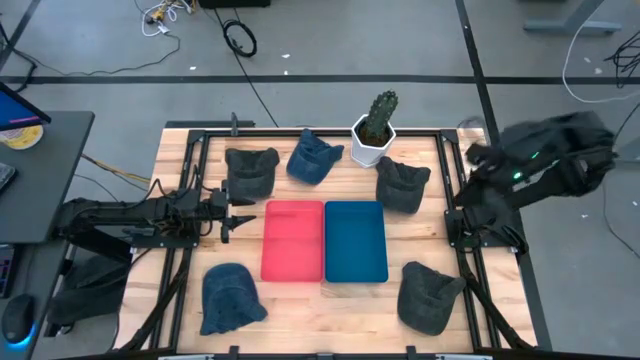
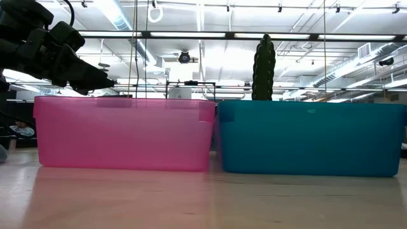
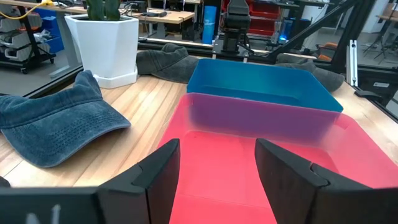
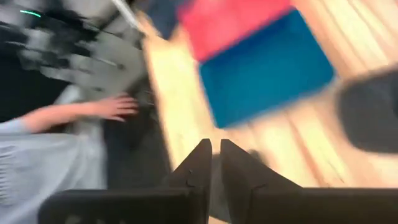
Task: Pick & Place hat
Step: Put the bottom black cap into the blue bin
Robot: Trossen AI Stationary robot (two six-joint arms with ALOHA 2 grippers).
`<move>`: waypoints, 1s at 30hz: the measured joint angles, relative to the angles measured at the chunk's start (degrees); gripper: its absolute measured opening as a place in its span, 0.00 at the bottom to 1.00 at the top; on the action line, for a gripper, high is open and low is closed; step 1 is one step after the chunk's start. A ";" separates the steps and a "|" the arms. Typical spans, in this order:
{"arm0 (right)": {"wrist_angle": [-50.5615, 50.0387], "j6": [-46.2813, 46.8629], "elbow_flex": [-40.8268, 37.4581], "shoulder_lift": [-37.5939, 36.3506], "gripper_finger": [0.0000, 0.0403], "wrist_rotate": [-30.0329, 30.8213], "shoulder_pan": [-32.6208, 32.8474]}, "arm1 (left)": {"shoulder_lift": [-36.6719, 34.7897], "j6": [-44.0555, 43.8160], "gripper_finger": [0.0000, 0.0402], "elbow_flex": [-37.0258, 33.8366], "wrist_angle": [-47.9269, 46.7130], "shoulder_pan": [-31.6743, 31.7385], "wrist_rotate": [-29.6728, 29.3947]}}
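Several denim caps lie crown-up on the wooden table: a blue one [image 1: 315,158] [image 3: 56,124] and dark grey ones [image 1: 250,172] [image 1: 402,183] by the far side, plus a blue one [image 1: 230,297] and a dark grey one [image 1: 430,295] near the front. My left gripper [image 1: 240,222] [image 3: 217,168] is open and level at the pink bin's [image 1: 293,240] left rim, holding nothing. My right gripper [image 4: 216,168] is shut and empty, raised over the table's right edge, where the right arm [image 1: 540,160] shows blurred.
A blue bin [image 1: 355,240] [image 2: 311,137] stands against the pink bin [image 2: 124,133] at mid-table. A cactus in a white pot [image 1: 375,130] [image 3: 106,43] stands at the far edge. A person's hand [image 4: 115,106] shows beside the table in the right wrist view.
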 joint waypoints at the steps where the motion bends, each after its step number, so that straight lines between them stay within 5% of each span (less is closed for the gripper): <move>1: 0.35 0.84 -1.57 0.26 0.10 1.06 1.36 | -0.01 -0.01 0.53 0.01 -0.01 0.00 0.01; 18: 8.25 33.34 -22.45 5.90 0.10 11.21 38.85 | -0.02 0.01 0.53 0.00 -0.01 -0.01 0.02; 30: 18.87 36.38 -35.70 6.03 0.10 3.15 43.77 | -0.02 0.00 0.53 0.01 0.01 0.00 0.01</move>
